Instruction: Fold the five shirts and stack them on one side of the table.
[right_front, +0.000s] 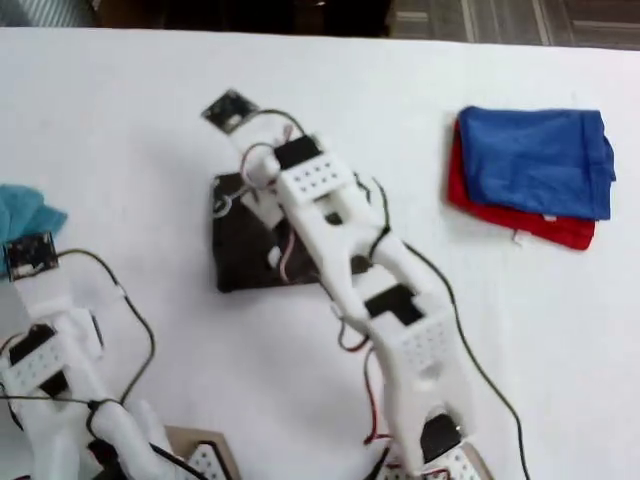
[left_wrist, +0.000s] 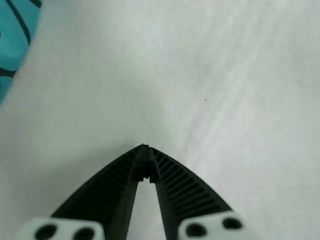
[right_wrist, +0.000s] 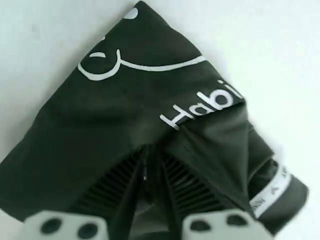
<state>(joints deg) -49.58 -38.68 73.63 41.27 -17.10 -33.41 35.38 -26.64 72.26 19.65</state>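
Black shirt (right_front: 240, 255) at mid-table (right_front: 120, 120), directly under the right gripper (right_wrist: 149, 155), fingers clenched at its folded edge. The stack, blue shirt (right_front: 535, 160) on red shirt (right_front: 560, 228), lies well apart on that arm's side. Left gripper (left_wrist: 144, 152), fingers clenched, hangs over bare table near the teal shirt (right_front: 25, 212).

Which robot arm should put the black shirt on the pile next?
Right, probably. The right gripper is at the black folded shirt, nearer the blue shirt stacked on the red shirt. The left gripper is over bare white table by a teal shirt.
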